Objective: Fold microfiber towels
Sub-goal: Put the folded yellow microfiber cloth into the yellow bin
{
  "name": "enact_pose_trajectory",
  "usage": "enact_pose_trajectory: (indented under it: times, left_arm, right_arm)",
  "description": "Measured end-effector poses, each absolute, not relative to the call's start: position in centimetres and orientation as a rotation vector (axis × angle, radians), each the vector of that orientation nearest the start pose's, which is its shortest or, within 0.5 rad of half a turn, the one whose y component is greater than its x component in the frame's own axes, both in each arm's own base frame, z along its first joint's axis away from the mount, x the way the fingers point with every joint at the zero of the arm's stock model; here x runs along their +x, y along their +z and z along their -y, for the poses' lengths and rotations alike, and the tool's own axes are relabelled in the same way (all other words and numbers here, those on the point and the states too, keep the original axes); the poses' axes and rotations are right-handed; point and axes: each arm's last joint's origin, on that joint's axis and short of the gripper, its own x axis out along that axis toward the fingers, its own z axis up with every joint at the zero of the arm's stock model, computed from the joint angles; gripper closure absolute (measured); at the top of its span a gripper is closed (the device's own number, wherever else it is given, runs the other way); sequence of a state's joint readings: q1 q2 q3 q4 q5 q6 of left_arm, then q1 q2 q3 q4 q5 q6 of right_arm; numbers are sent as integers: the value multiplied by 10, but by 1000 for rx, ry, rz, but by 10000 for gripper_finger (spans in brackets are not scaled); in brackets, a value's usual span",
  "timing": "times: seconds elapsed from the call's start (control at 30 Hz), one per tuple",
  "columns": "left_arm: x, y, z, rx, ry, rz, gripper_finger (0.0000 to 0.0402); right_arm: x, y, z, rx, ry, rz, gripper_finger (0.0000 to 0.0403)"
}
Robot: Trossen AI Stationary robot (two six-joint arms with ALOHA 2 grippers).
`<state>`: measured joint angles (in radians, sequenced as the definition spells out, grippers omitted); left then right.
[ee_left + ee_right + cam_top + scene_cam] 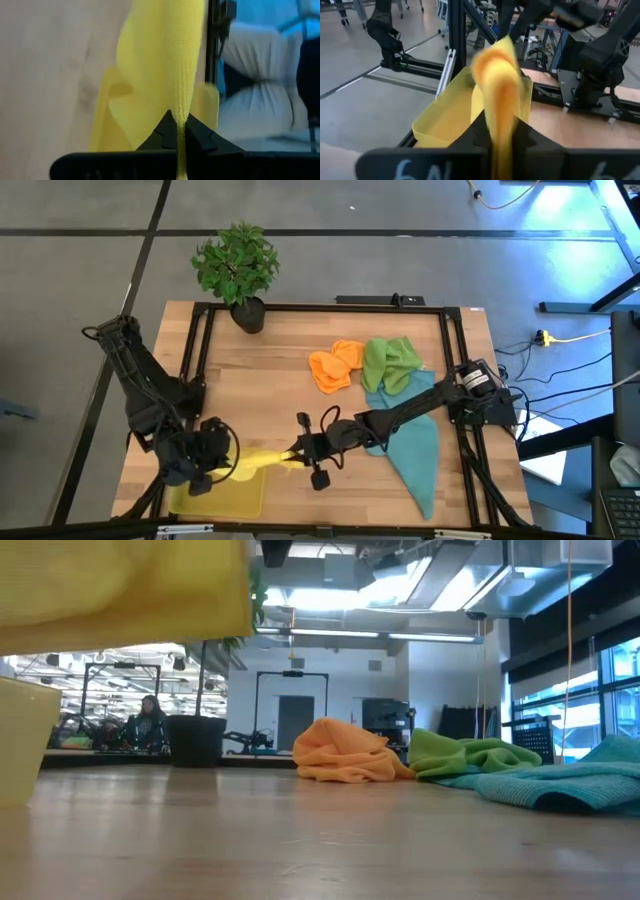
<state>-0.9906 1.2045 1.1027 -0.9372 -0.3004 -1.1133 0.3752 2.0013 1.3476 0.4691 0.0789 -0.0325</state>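
I've got the yellow towel (262, 461) held between both grippers, bunched up and only partly over the tray (222, 498). Left gripper (222, 465) and right gripper (297, 452) each clamped on an edge. Other towels (385, 370) wait, heaped behind.

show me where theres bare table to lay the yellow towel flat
Bare wood lies between the potted plant and the orange towel, running down to the grippers. It is crowded at right, with the green towel and teal towel.

yellow towel (120, 580) cut off by low view's top edge; tray (22, 740) cut by left edge.
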Motion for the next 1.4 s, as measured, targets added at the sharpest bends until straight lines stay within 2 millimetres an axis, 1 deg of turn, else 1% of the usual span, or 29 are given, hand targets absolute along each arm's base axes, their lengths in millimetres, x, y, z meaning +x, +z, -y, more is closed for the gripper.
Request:
enact_pose_trajectory:
  times: [0.1, 0.23, 0.33, 0.4, 0.5, 0.63, 0.77, 1.03, 1.4]
  left_arm:
    - [125, 300, 183, -369, -127, -1124, 401]
    - [124, 301, 185, -381, -129, -1102, 401]
    - [123, 301, 186, -411, -128, -1120, 401]
    - [121, 301, 187, -429, -118, -1122, 401]
    - [119, 301, 188, -438, -106, -1135, 401]
    - [117, 298, 184, -431, -62, -1171, 401]
    - [112, 295, 178, -424, 4, -1255, 401]
    - [112, 295, 177, -405, 5, -1238, 401]
    - [109, 292, 168, -317, 89, -1243, 401]
  right_arm:
    - [424, 226, -166, -81, 303, -164, 338]
    - [425, 227, -166, -98, 304, -151, 273]
    - [425, 227, -165, -97, 299, -151, 227]
    - [425, 227, -165, -97, 298, -152, 204]
    - [425, 227, -165, -96, 299, -155, 185]
    - [424, 227, -166, -98, 299, -156, 185]
    - [424, 226, -166, -99, 297, -162, 193]
    - [424, 224, -165, -104, 297, -181, 198]
    - [424, 223, -165, -105, 296, -193, 199]
